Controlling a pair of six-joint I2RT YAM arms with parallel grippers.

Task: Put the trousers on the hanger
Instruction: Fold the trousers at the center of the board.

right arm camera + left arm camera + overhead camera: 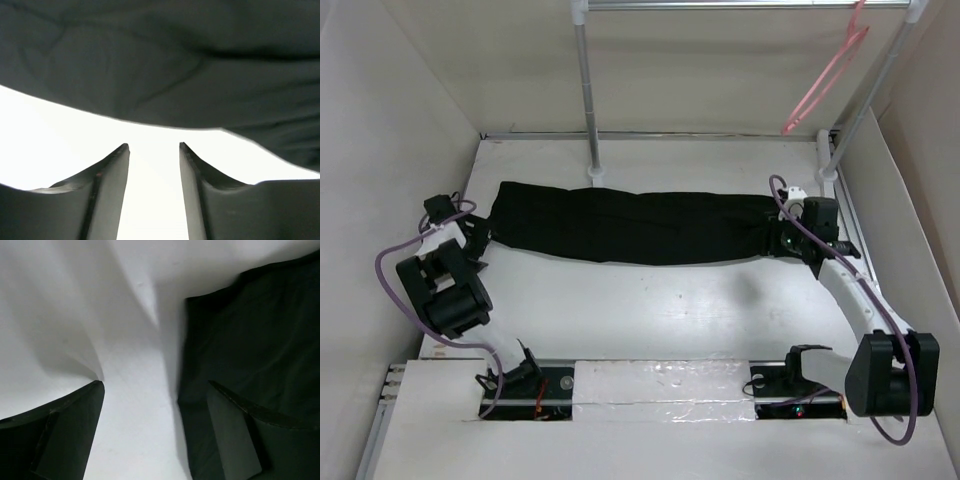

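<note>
The black trousers (630, 225) lie flat and folded lengthwise across the far half of the table. The pale-pink hanger (825, 82) hangs from the rack bar at the top right. My left gripper (480, 238) is open at the trousers' left end; in the left wrist view its right finger (235, 435) is over the cloth edge (250, 340) and its left finger (70, 430) over bare table. My right gripper (790, 238) is open at the trousers' right end; in the right wrist view its fingertips (122, 150) stop just short of the cloth (160, 65).
A white rack stands at the back: a left pole (586, 90), a slanted right pole (870, 90) and a top bar (720, 5). White walls enclose the table (650, 300) on the left and right. Purple cables loop from both arms.
</note>
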